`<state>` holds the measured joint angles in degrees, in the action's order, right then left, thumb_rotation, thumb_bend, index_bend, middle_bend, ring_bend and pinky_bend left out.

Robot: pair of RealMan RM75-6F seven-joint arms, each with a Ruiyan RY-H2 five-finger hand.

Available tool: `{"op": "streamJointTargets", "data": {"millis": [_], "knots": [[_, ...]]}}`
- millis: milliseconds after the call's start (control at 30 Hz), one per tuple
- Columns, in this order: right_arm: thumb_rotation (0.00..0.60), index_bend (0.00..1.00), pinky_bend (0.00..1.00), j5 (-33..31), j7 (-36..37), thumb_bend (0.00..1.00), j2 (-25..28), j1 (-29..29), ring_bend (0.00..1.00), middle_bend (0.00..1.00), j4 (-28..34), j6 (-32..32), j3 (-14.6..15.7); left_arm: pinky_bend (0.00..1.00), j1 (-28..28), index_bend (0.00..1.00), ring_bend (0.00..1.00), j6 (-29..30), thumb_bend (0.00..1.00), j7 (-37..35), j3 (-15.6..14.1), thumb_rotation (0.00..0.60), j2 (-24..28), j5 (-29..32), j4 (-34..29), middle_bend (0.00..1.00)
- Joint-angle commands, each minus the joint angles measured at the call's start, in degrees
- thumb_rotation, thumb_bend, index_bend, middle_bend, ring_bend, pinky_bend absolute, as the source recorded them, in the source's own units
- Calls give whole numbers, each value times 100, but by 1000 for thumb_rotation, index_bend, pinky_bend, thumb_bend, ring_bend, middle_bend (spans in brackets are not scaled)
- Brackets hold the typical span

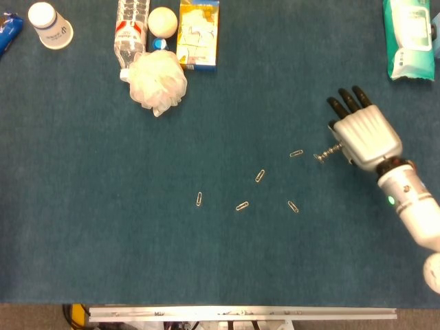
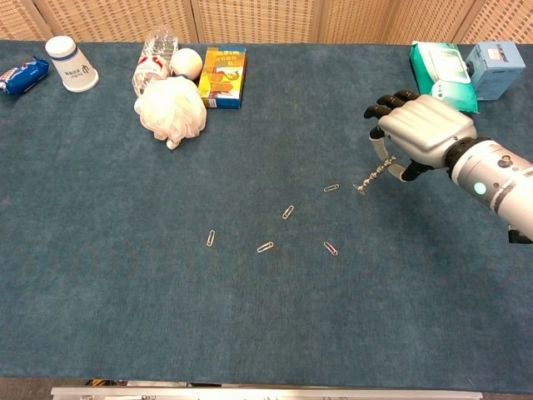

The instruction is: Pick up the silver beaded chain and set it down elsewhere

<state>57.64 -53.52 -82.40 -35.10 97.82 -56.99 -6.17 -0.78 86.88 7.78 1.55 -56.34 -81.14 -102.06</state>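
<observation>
My right hand (image 1: 363, 133) (image 2: 418, 132) hovers over the right half of the blue table and holds the silver beaded chain (image 1: 327, 152) (image 2: 372, 179). A short length of chain sticks out from under the palm toward the left, its free end near a paper clip (image 1: 296, 153) (image 2: 331, 187). Only the upper end of the chain is hidden, between finger and thumb. My left hand shows in neither view.
Several paper clips (image 1: 260, 176) lie scattered mid-table. A white mesh sponge (image 1: 159, 80), water bottle (image 1: 130, 27), ball (image 1: 163, 21), yellow box (image 1: 199, 33) and white cup (image 1: 50, 25) stand at the back left. A wipes pack (image 1: 409, 38) lies back right.
</observation>
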Motion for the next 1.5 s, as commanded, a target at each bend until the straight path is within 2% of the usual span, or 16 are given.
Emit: {"op": "streamJointTargets", "data": {"millis": [33, 300, 633, 867, 1100, 1500], "knots": [[600, 637, 79, -236, -109, 361, -116, -179, 8, 140, -119, 65, -70, 315, 7, 390, 150, 4, 154, -7, 1, 600, 6, 3, -3, 291], [600, 637, 79, -758, -113, 360, -416, -597, 8, 140, -473, 251, -106, 315, 39, 390, 150, 38, 154, -55, 5, 600, 44, -6, -22, 291], [600, 637, 79, -838, 72, 361, -524, -841, 8, 140, -528, 233, 6, 316, 81, 390, 150, 86, 153, -119, 6, 600, 95, -29, -38, 291], [600, 637, 79, -365, 228, 361, -241, -745, 8, 140, -5, -63, 278, 315, 103, 390, 150, 98, 154, -172, 36, 600, 128, 35, -38, 294], [600, 637, 79, 378, 361, 361, 18, -563, 8, 140, 489, -298, 710, 317, 124, 390, 150, 125, 154, -189, 91, 600, 146, 137, -26, 295], [600, 637, 79, 1163, 408, 361, 59, -338, 8, 140, 647, -438, 1153, 319, 128, 390, 150, 86, 154, -123, 122, 600, 162, 254, -90, 295]]}}
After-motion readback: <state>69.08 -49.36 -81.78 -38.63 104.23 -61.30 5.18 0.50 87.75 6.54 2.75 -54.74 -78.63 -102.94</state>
